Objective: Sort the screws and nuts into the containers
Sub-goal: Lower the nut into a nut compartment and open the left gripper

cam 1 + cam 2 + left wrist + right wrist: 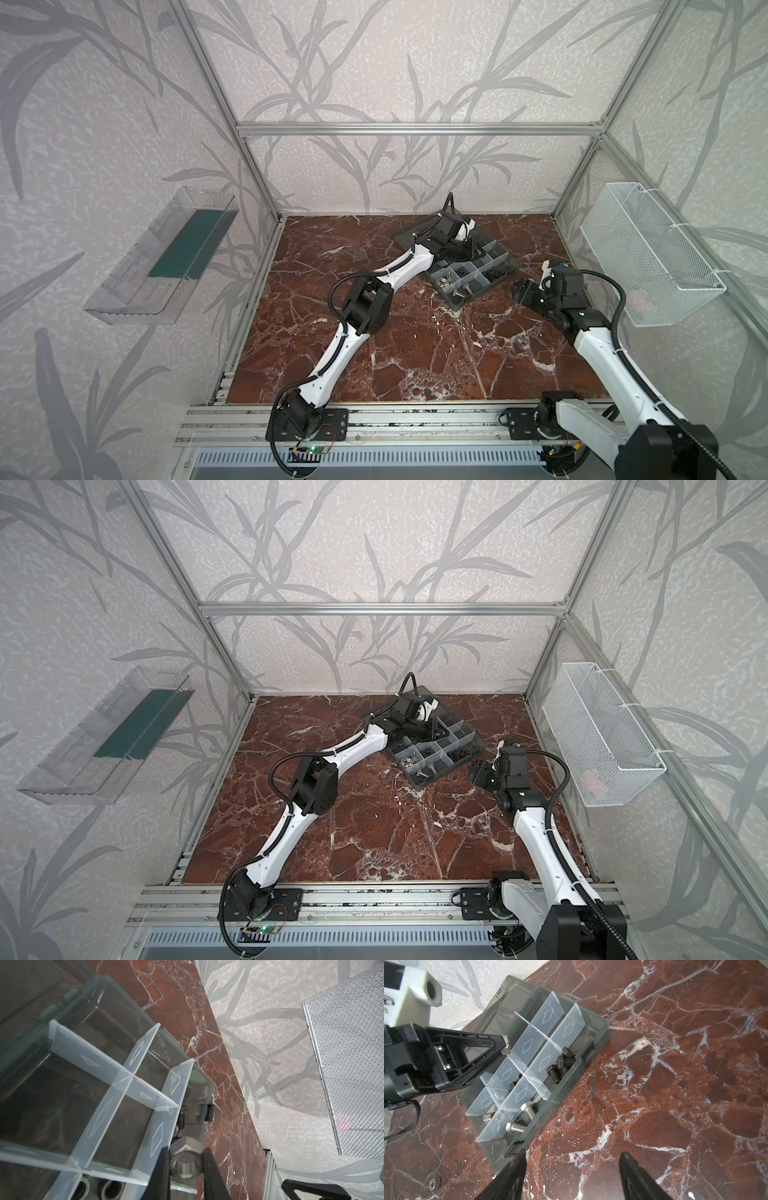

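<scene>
The left pincer (186,1152) is closed narrowly on a silver nut (185,1162), gripping two opposite flats, with the threaded hole facing the wrist camera. It hangs over the smoky-grey organiser box (457,302), which sits on the far right part of the marble bench (415,357). The box's lid (492,1009) lies open towards the back wall.

In the right wrist view the pincer's tip is above the row of cells nearest the hinge. Which cell lies straight under the nut I cannot tell. Pale dividers (116,1105) rise above the box wall and crowd the nut, one of them just beside a finger. In both top views the left forearm crosses over the lid and hides the far cells.

Several compartments (52,1103) under the left wrist camera are bare. Black screws (562,1061) are piled in a cell against the latch-side wall, and silver screws (525,1113) lie in the next cell along that wall. A loose nut (432,1184) lies on the bench, apart from the box.

The right pincer (573,1154) stands wide with nothing between its fingers, over bare bench just beside the latch side of the box. A white wire basket (652,257) hangs on the right wall and a clear tray (162,257) on the left wall, both well apart from the box.
</scene>
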